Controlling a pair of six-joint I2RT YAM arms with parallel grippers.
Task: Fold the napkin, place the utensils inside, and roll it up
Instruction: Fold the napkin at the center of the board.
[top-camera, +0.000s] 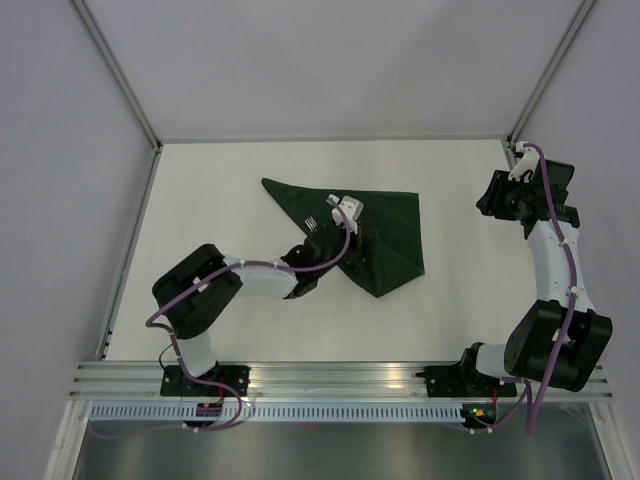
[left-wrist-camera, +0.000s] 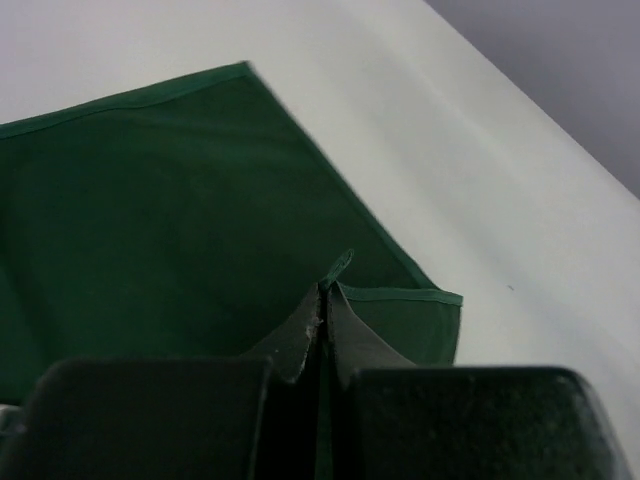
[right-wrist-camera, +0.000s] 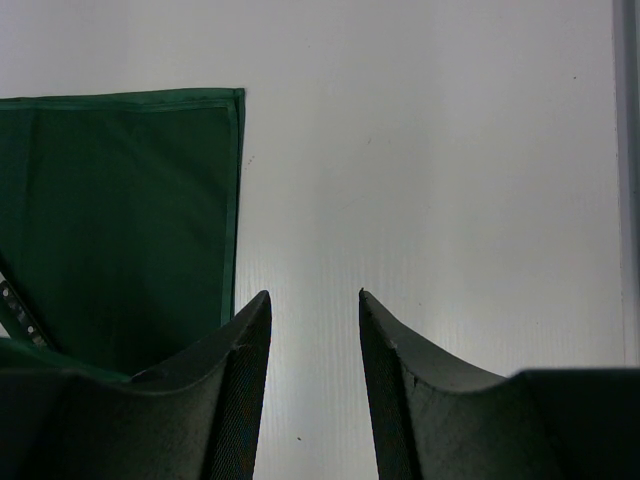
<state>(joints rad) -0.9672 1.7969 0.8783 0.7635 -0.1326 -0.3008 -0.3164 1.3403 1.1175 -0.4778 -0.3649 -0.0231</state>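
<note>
left gripper (left-wrist-camera: 323, 300) clamped tight on napkin (left-wrist-camera: 150, 200) edge, cloth pinched between its tips, likely to carry fold across. napkin lay mid table (top-camera: 220, 180), partly folded, roughly triangular. fork (top-camera: 313, 222) tines showed on cloth beside left wrist. right gripper (right-wrist-camera: 312, 295) parted, empty, hung over bare table off napkin's corner, probably to keep clear of fold.

No legible text, labels, brands, numbers or signs in any of the three views; napkin (top-camera: 390, 230) and table (top-camera: 230, 320) read blank.
</note>
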